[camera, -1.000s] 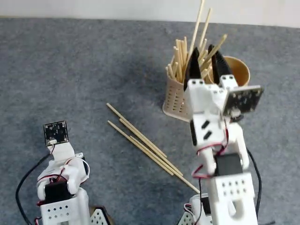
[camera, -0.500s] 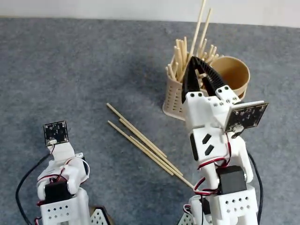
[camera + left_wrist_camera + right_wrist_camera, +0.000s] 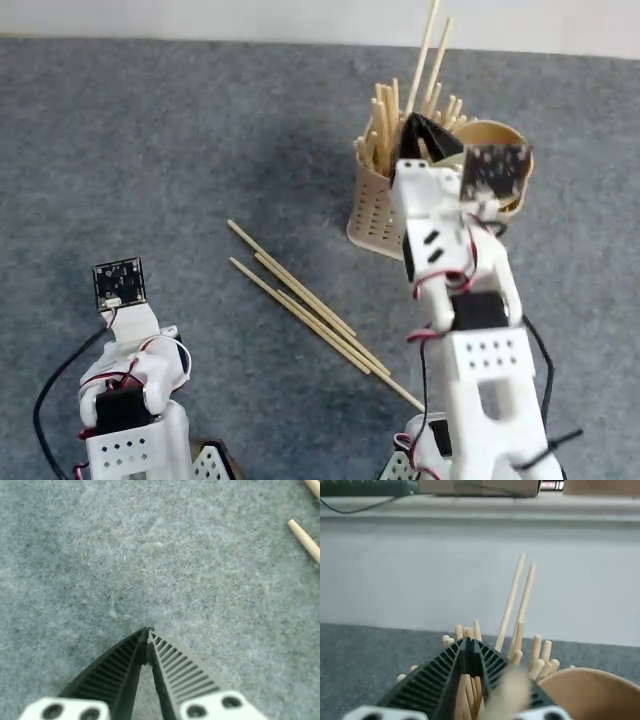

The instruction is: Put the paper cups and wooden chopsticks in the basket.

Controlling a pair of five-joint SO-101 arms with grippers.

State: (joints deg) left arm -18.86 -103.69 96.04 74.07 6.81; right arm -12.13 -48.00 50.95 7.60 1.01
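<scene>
Hands both pressed together: right hand (image 3: 418, 128) stretched over the basket (image 3: 372, 215), left hand (image 3: 148, 634) tucked low over the carpet (image 3: 150, 555).

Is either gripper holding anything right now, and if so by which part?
Nothing is held. The right gripper is shut with its tips together above the chopsticks in the basket; the left gripper is shut over bare carpet.

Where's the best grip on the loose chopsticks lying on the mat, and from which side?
Take the loose chopsticks near mid-length, where they lie bunched, coming straight down from above. They lie flat on the grey mat on a diagonal, so turn the jaws to close across that line, not along it. Probably one or two per pick.
</scene>
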